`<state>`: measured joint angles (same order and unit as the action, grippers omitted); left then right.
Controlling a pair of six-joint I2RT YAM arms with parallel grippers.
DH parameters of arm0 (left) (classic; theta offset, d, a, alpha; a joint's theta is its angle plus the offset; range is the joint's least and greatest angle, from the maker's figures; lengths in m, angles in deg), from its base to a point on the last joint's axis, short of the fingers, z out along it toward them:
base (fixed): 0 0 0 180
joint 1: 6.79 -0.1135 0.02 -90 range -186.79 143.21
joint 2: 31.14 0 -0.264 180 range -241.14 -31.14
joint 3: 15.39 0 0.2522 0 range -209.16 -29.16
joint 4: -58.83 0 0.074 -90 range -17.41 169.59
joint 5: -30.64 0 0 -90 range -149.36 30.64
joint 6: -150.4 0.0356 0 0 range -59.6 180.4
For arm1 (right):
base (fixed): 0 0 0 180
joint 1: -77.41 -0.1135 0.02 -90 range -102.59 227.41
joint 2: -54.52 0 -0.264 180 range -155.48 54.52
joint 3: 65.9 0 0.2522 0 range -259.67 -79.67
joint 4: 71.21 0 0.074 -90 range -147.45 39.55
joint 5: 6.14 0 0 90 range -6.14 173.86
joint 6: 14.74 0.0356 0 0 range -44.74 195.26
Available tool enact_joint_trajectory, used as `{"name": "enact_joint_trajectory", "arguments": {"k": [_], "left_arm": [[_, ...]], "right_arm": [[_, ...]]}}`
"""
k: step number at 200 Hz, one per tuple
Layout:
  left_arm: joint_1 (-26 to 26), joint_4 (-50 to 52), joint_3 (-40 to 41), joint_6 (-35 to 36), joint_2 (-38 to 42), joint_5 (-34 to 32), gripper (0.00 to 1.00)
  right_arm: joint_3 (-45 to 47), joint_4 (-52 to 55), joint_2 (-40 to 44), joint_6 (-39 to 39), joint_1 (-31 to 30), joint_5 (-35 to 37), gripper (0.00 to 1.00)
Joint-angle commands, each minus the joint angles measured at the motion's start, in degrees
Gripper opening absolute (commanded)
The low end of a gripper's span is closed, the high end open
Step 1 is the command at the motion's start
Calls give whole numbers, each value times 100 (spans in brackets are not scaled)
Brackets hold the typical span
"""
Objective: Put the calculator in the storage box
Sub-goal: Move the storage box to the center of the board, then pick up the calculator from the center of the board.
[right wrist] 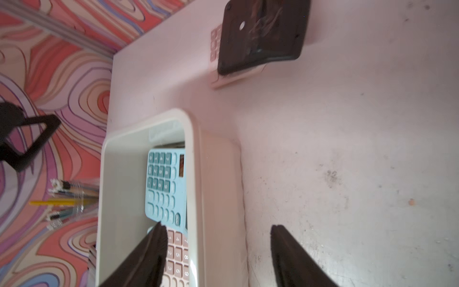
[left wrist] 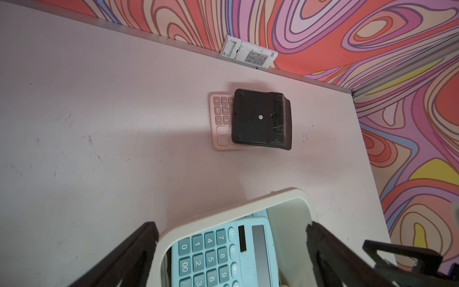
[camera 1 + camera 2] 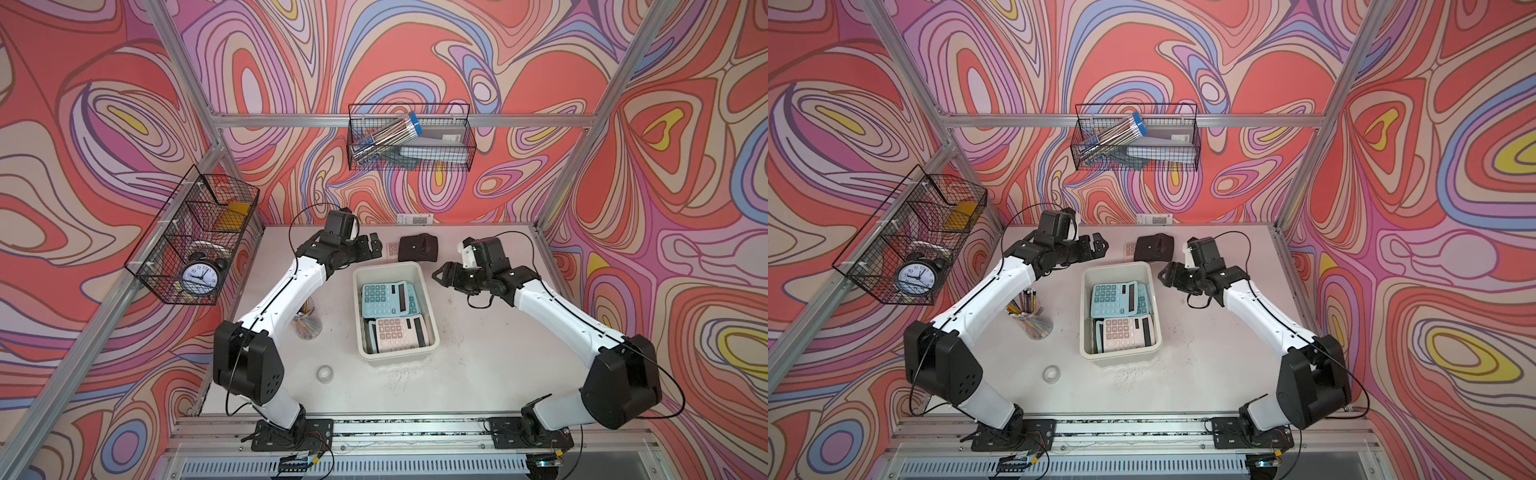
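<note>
The off-white storage box [image 3: 388,269] stands mid-table and holds a blue calculator [image 3: 384,297] at its far end and a pink calculator [image 3: 399,334] at its near end. Behind the box a black calculator [image 3: 417,248] lies face down, overlapping another pink calculator [image 3: 392,249]. My left gripper [image 3: 374,245] hovers open by the box's far left corner, with the box rim [image 2: 223,210] and the blue calculator [image 2: 218,253] below it. My right gripper [image 3: 440,276] is open and empty at the box's far right side, its fingers in the air just beside the right wall [image 1: 193,174].
A clear cup of pencils [image 3: 307,324] stands left of the box, under my left arm. A tape roll [image 3: 325,372] lies near the front. Wire baskets hang on the left wall [image 3: 195,237] and back wall [image 3: 409,137]. A white device [image 3: 415,219] leans at the back edge.
</note>
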<state>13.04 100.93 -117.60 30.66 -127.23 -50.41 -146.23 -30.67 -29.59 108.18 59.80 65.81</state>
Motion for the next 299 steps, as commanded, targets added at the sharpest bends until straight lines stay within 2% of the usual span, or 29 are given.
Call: {"name": "enact_joint_trajectory", "arguments": {"k": [1,42,82,114,175,221,257,299], "left_arm": [[-10,348,-705,390,-669,225,99],[-6,760,-2247,785,-2065,452,99],[-38,1390,-3777,1113,-3355,586,99],[-144,1665,-4577,1135,-4082,818,99],[-340,1360,-5019,1007,-4914,1294,99],[-340,866,-5229,721,-5455,1873,99],[-340,462,-5236,554,-5685,2284,96],[-280,402,-5236,640,-5780,2655,83]], "right_arm": [[-208,-445,-262,-121,541,-449,72],[-618,-1480,-1455,62,1143,-1083,75],[-1359,-1998,-2773,108,1285,-1259,75],[-2128,-2193,-3820,173,1301,-1524,75],[-3325,-2347,-5131,416,1304,-2060,74],[-3703,-2868,-5697,895,1296,-2711,67],[-3539,-3081,-5642,970,1277,-2926,55],[-2605,-3491,-5089,1013,1236,-2942,49]]}}
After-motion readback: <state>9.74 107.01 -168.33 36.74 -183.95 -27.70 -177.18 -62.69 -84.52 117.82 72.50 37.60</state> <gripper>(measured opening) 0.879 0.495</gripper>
